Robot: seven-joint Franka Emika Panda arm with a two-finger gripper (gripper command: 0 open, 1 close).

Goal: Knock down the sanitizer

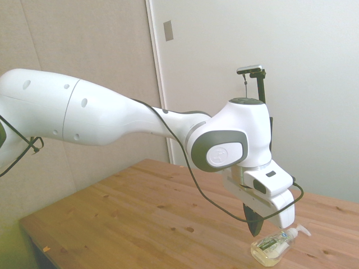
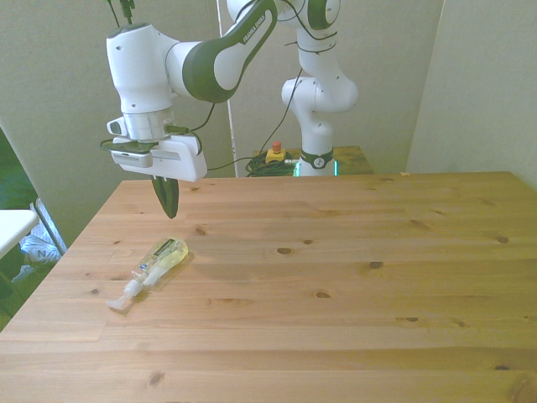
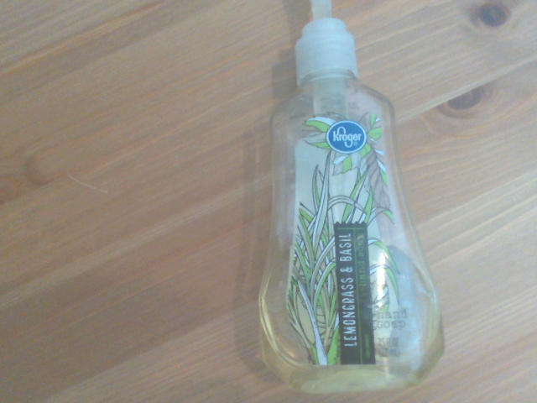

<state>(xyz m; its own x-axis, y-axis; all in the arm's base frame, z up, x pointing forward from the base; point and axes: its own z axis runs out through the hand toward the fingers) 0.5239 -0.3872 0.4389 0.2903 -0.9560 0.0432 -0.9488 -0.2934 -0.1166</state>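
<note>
table (image 2: 352, 277) of knotted pine planks fills the front view and carries a single loose item. arm (image 1: 112, 120), white with grey joint covers, reaches over the table with its wrist turned down; a black cable (image 1: 207, 193) loops from the forearm to the wrist block. gripper (image 2: 169, 204) hangs point-down above the table, its two dark fingers (image 1: 254, 223) pressed together to a single tip with no gap visible between them and nothing held. the tip is clear of the wood and clear of the bottle in both outer views.

sanitizer (image 2: 161, 259) lies flat on its side on the table — knocked over, not upright. relative to the gripper it sits below and a little nearer the camera in the front view, near but not touching. its base points toward the gripper and its white pump nozzle (image 2: 124, 295) points away from it, toward the table edge at the front view's left. in the side view the sanitizer (image 1: 272, 245) rests just under the gripper tip, nozzle (image 1: 298, 230) angled up and away from the arm.

wrist view shows the sanitizer (image 3: 348, 252) from directly above, label face up: clear body, pale yellowish liquid pooled at the base end, green grass artwork, a blue round "kroger" mark and a dark strip reading "lemongrass & basil". cap collar (image 3: 325, 52) is translucent white — the spout beyond it runs out of the frame.
</note>
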